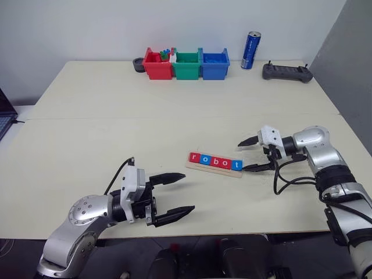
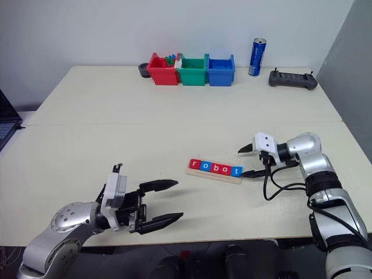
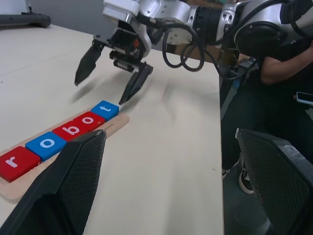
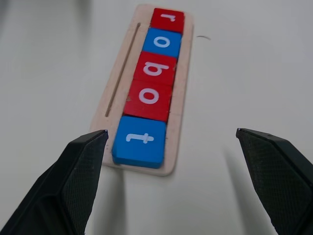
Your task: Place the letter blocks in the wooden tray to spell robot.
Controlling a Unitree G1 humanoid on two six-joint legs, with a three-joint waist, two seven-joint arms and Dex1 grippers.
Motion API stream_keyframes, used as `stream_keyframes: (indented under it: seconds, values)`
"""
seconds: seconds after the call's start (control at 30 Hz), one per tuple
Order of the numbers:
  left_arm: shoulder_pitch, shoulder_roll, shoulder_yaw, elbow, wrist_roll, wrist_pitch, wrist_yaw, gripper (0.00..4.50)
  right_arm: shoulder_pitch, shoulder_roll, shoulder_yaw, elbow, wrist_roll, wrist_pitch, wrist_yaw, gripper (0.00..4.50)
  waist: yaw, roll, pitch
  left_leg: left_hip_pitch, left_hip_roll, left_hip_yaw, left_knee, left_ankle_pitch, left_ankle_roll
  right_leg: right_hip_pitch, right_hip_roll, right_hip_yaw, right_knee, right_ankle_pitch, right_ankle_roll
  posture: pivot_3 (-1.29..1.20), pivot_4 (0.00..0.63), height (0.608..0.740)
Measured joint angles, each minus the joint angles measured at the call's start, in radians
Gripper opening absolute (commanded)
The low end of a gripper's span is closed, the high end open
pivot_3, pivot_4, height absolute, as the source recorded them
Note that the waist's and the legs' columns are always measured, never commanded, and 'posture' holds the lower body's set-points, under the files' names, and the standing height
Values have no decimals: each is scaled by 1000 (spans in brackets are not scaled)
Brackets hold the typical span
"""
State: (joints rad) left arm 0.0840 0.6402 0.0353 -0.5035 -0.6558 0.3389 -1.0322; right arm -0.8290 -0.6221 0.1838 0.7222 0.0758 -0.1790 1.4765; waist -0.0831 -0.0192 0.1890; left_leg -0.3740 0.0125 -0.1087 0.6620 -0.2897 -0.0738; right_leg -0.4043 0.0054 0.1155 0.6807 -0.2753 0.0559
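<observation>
The wooden tray (image 1: 214, 165) lies on the pale bench (image 1: 116, 122) in front of the robot, its long axis running across the bench from left to right and slanting slightly toward the robot at its right end. Five letter blocks (image 1: 215, 163) sit edge to edge along it: red r (image 4: 167, 20), blue o (image 4: 162, 42), red b (image 4: 154, 68), red o (image 4: 147, 99) and blue t (image 4: 140, 140), spelling robot when read from the robot's side, with the t at the tray's right end. A thin groove (image 4: 122, 68) runs the tray's length beside the row.

The right gripper (image 1: 251, 154) hangs just off that right end, pointing back toward the tiles, its two black fingers spread wide and holding nothing; one fingertip (image 1: 250, 167) is near the t but apart from it. The left gripper (image 1: 178, 195) sits near the bench's front edge, left of the tray and well apart from it, also spread wide and empty, pointing right.

At the far side stand a red bin (image 1: 157, 65), a green bin (image 1: 187, 65) and a blue bin (image 1: 215, 64) in a row, small coloured pieces (image 1: 165, 54) showing above the red one, too small to make out. A blue can (image 1: 250, 50) stands upright beside them, with a dark controller (image 1: 286, 72) further right. A laptop (image 1: 4, 119) is cut off at the left edge
</observation>
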Motion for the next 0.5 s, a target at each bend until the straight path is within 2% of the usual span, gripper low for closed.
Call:
stream_keyframes:
  seconds: [0.1, 0.2, 0.5]
  values:
    - [-4, 0, -1, 2, 0, 1, 0, 4500, 31, -29, -11, -81, 26, 50, 2, 4487, 0, 0, 0, 0, 0, 0, 0, 0, 0, 0, 0, 0, 0, 0, 0, 0, 150, 740]
    - [-11, -1, -2, 3, 0, 1, 0, 4500, 88, -49, -13, -140, 28, 79, 3, 3933, 1, 0, 0, 0, 0, 0, 0, 0, 0, 0, 0, 0, 0, 0, 0, 0, 150, 740]
    - [-31, -1, -4, 7, 0, 4, -4, 4500, 231, -46, -15, -255, 35, 125, -93, 739, -1, 0, 0, 0, 0, 0, 0, 0, 0, 0, 0, 0, 0, 0, 0, 0, 150, 740]
